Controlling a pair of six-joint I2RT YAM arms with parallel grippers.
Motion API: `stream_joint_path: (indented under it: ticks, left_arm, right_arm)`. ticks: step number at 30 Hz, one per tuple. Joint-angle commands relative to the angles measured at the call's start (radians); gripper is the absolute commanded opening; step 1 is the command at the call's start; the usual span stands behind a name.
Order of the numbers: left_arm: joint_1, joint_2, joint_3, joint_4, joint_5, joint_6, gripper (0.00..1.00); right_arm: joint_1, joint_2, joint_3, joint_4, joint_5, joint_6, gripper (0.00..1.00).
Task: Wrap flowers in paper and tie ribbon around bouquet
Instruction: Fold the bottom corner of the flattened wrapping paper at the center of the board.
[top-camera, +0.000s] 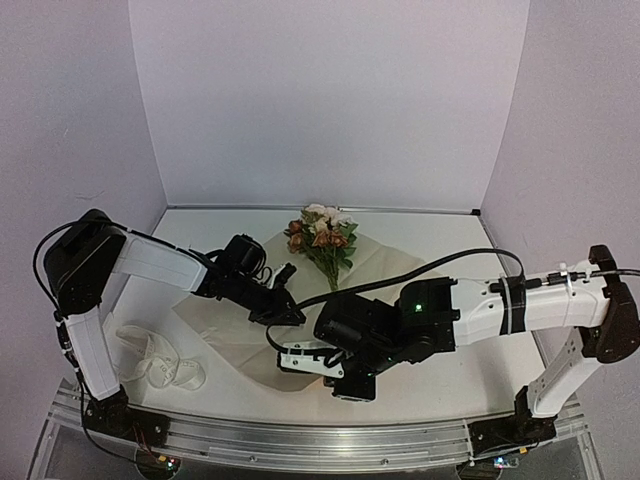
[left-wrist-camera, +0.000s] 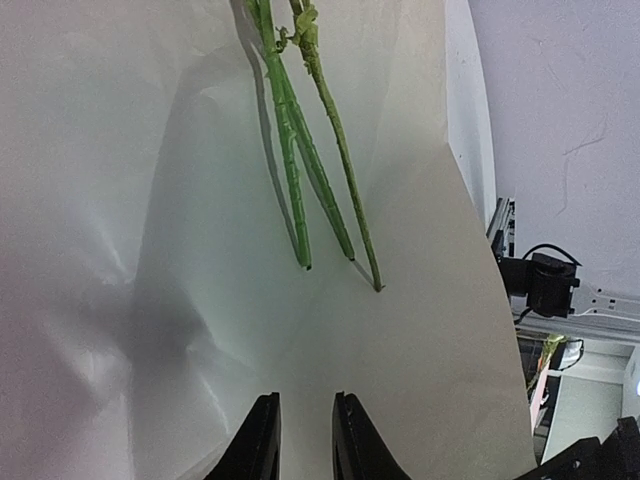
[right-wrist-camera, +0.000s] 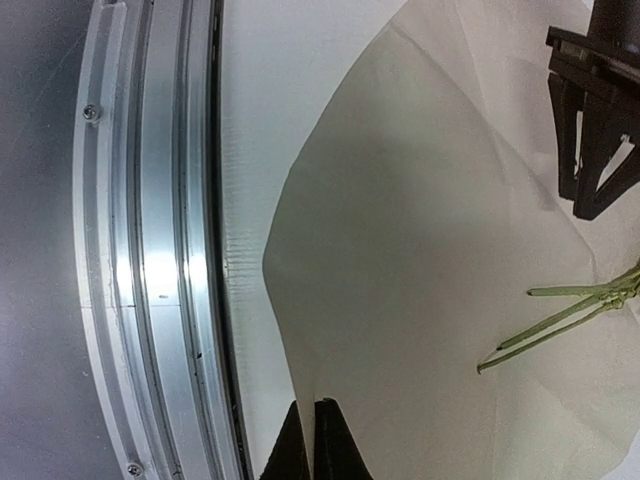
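Pressed together, right jaws pinch peach-tan paper sheet at six o'clock; left jaws narrowly spread; faded pink-and-cream roses uncovered, creamy-white ribbon untied at eight.

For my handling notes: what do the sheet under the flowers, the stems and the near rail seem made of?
The paper: thin matte paper, with soft creases and folds. The stems: perhaps plastic, evenly green and ridged; real is possible. The rail: brushed metal, likely aluminium, shiny with screws.
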Motion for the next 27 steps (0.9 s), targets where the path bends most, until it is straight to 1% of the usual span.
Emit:
stream_joint_path:
  ticks: [1, 7, 13, 21, 24, 27]
  left_arm:
    - [-0.020, 0.052, 0.066, -0.076, 0.032, 0.082, 0.20]
    - [-0.009, 0.086, 0.046, -0.175, -0.010, 0.094, 0.16]
    - [0.002, 0.076, 0.030, -0.264, -0.047, 0.129, 0.15]
    - [0.054, 0.048, 0.034, -0.338, -0.080, 0.160, 0.15]
    - [0.090, 0.007, 0.038, -0.360, -0.090, 0.169, 0.19]
    - [0.138, -0.042, 0.060, -0.404, -0.095, 0.192, 0.28]
  right_arm:
    - [0.005, 0.020, 0.063, -0.023, -0.039, 0.017, 0.00]
    - [-0.017, 0.045, 0.118, -0.051, -0.045, -0.001, 0.00]
    - [-0.072, 0.072, 0.189, -0.098, -0.054, -0.035, 0.00]
    - [-0.188, 0.149, 0.324, -0.138, -0.071, -0.096, 0.00]
    - [-0.229, 0.206, 0.390, -0.149, -0.078, -0.108, 0.00]
    - [-0.272, 0.262, 0.453, -0.158, -0.076, -0.117, 0.00]
